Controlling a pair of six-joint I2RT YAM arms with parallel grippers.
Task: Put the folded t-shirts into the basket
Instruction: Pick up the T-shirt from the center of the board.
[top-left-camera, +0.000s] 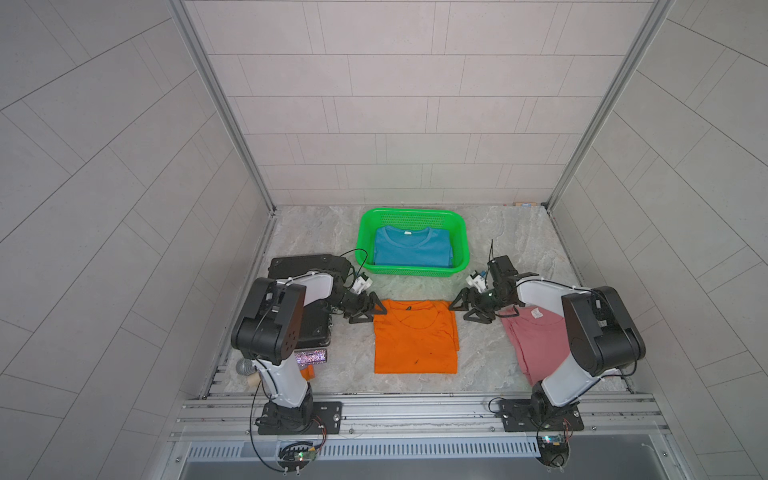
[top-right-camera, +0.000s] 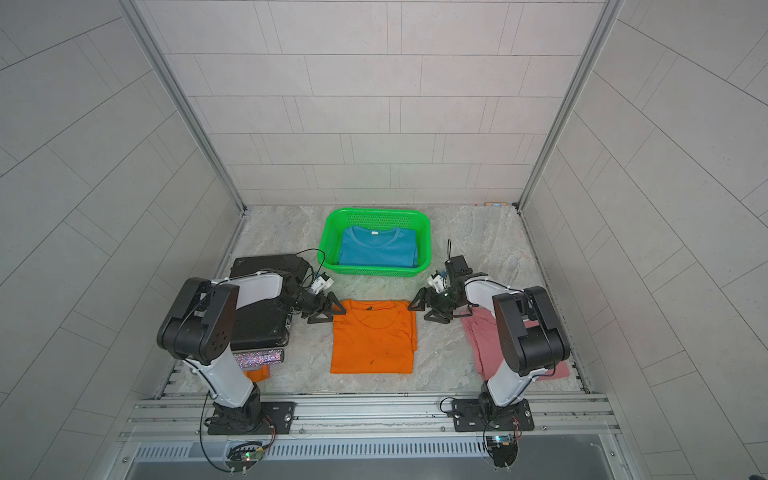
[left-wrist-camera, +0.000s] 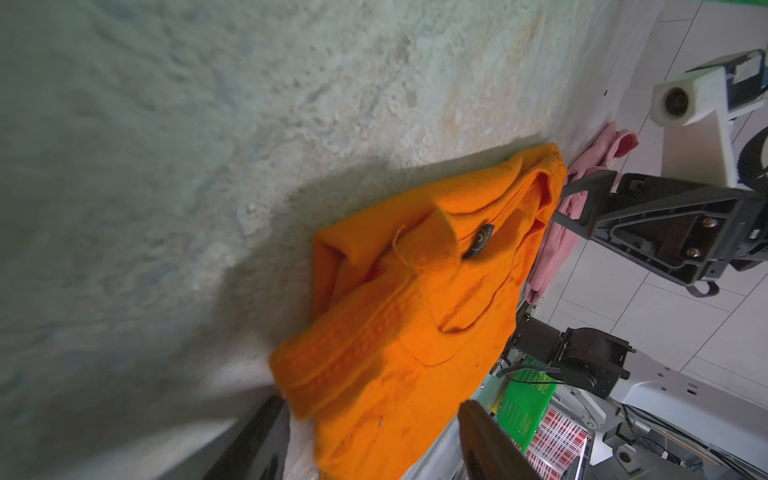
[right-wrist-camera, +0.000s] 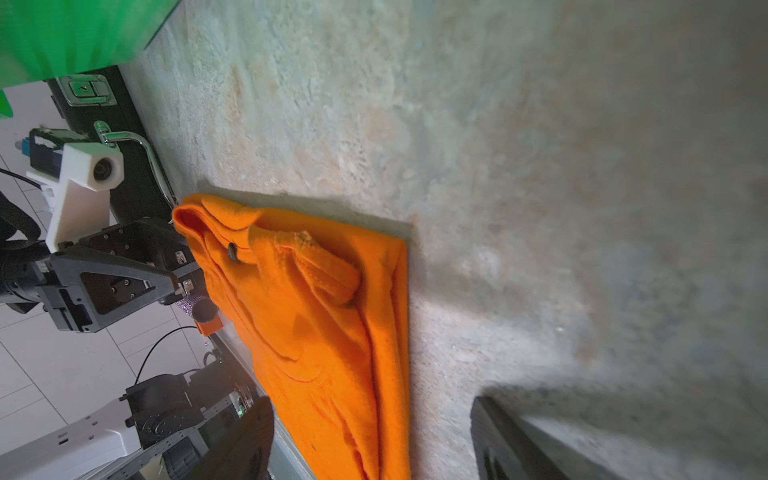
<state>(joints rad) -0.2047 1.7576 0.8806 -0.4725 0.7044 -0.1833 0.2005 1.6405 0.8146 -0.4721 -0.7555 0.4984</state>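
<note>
Marbled grey stone formed the tabletop (top-left-camera: 316, 232), enclosed by pale tiled walls. The orange t-shirt (top-left-camera: 415, 340) serves as the reference point. It lay flat at the centre front of the tabletop, folded into a neat rectangle with the crew neck toward the far wall. A small dark label sat inside the collar, and a few dark specks marked the lower half.

Left of the orange t-shirt, a black case (top-left-camera: 291, 262) lay flat, partly under the left arm. The left gripper (top-left-camera: 371, 312) was positioned at the orange t-shirt's left collar corner with its jaws apart. In the left wrist view that corner of fabric lay between the two fingers (left-wrist-camera: 490, 444); whether they touched it could not be told.

Beyond the orange t-shirt, clear of its collar edge, stood the basket (top-left-camera: 411, 272): bright green, rectangular, with perforated walls and rounded corners. The blue t-shirt (top-left-camera: 411, 249) lay folded inside it, collar toward the far wall, with a white label at the neck.

Just right of the orange t-shirt's right collar corner, the right gripper (top-left-camera: 467, 311) hung low with jaws spread, holding nothing.

Further right of the orange t-shirt, the pink t-shirt (top-left-camera: 536, 336) lay folded on the tabletop. It was set askew, had a white label at the neck, and was partly hidden by the right arm.
</note>
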